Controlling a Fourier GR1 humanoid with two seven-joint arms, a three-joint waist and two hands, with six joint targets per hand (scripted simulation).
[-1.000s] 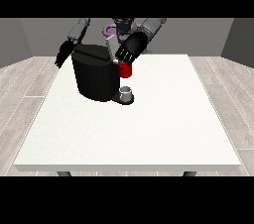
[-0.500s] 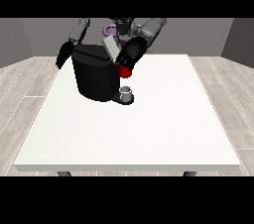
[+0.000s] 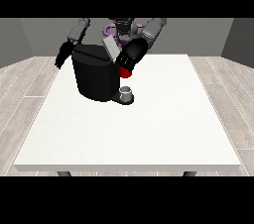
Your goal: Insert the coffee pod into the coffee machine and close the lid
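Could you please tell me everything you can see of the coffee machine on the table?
The coffee machine is a squat black block with rounded sides and a matte look, standing upright on the far left part of the white table. A pale grey lid is tilted up at its top. At its base a dark drip stand juts out to the view's right, bearing a small grey cup. A red thing at the machine shows above the cup. The hand at the view's right is at the machine's top right edge.
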